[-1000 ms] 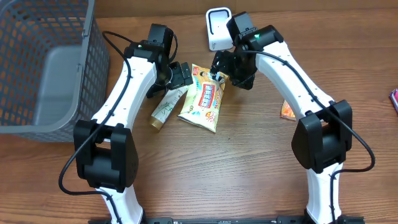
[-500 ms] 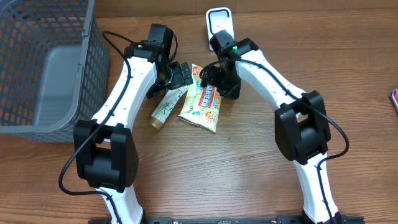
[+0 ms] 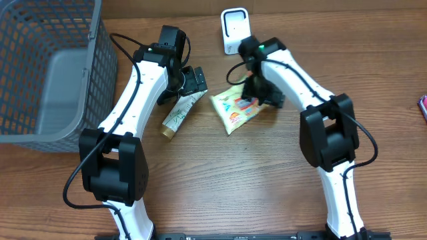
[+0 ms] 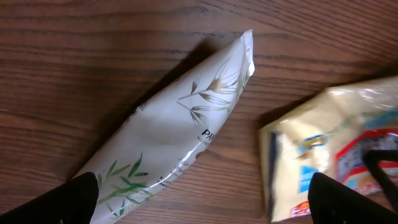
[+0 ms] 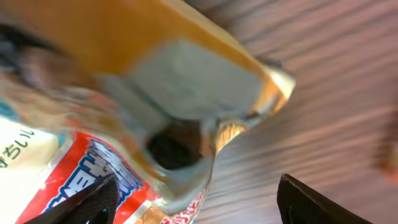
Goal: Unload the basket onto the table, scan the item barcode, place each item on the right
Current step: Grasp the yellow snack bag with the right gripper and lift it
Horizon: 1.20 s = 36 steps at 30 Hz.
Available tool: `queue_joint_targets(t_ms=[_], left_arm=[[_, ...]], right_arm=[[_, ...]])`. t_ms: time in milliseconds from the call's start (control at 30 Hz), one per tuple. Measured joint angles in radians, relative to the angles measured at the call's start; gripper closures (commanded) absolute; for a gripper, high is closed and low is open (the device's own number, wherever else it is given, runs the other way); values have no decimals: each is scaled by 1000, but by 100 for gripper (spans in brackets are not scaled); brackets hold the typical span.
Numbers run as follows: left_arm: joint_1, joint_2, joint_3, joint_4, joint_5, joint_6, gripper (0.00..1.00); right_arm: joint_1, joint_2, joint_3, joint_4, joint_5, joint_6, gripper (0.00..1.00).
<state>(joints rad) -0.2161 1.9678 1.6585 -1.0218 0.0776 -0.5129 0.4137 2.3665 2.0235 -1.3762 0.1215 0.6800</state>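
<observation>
The snack packet [image 3: 236,108] now sits further right on the counter [image 3: 267,180], turned so its long side runs diagonally, and it no longer touches the white tube [image 3: 179,113]; a gap of bare wood separates them. The right gripper [image 3: 257,97] has swung from beside the scanner [image 3: 233,30] down and right over the packet's upper right end. Its wrist view is blurred.

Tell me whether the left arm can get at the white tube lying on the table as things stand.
Probably yes. The left tool hangs open right above the white tube, which lies bare on the table. The snack packet lies beside the tube, apart from it, under the right tool, so nothing blocks the way.
</observation>
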Motion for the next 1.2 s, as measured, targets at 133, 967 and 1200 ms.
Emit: queue_joint_targets(t_ms=[133,967,1200], left_arm=[[0,0,0,0,0,0,0],[0,0,0,0,0,0,0],[0,0,0,0,0,0,0]], right_arm=[[-51,0,20,-89,59,0,13],[-45,-22,-88,89,-172,752,43],[-46,-42,-96,104,-166,644,96]])
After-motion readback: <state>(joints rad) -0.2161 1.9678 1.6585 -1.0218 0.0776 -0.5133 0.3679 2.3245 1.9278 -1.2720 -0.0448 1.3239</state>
